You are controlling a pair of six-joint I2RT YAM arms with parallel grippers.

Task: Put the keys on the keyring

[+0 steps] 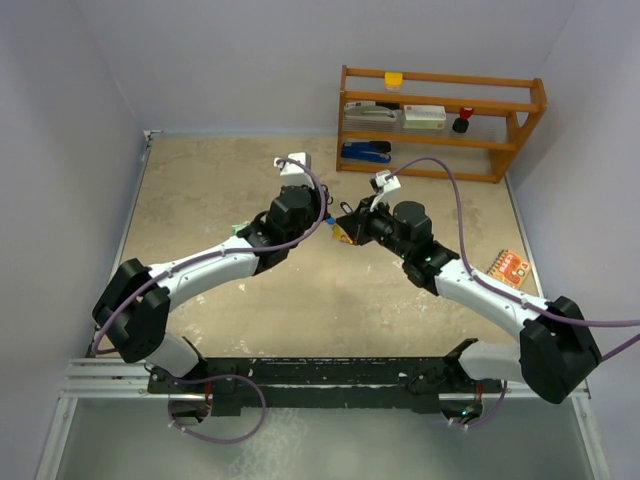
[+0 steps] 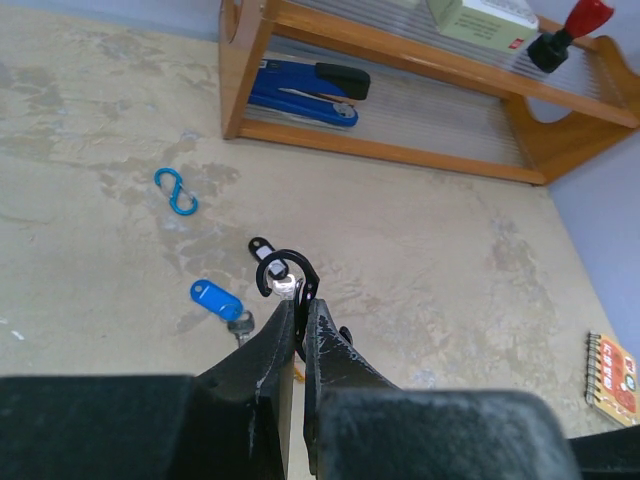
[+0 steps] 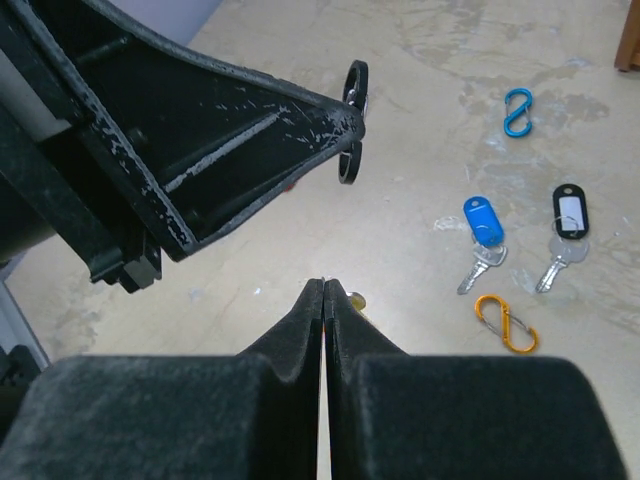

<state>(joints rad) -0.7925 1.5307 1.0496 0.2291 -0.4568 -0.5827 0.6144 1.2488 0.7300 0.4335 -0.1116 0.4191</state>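
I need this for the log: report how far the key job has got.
Done: no key looks threaded yet. In hand: the left gripper is shut on a black hook, held off the table; the right gripper is shut beside it, nothing visible in it. Left: the blue-tag key and black-tag key lie loose on the table, each to be picked up and threaded.

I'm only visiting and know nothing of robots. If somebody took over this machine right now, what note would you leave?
Left end effector: shut on the black S-hook, raised off the table.
Right end effector: shut, facing it; nothing clearly held.
Blue-tag key and black-tag key lie side by side on the table, orange S-hook beside them, blue S-hook farther off.
Done: hook in hand. Left: both keys, neither threaded yet.
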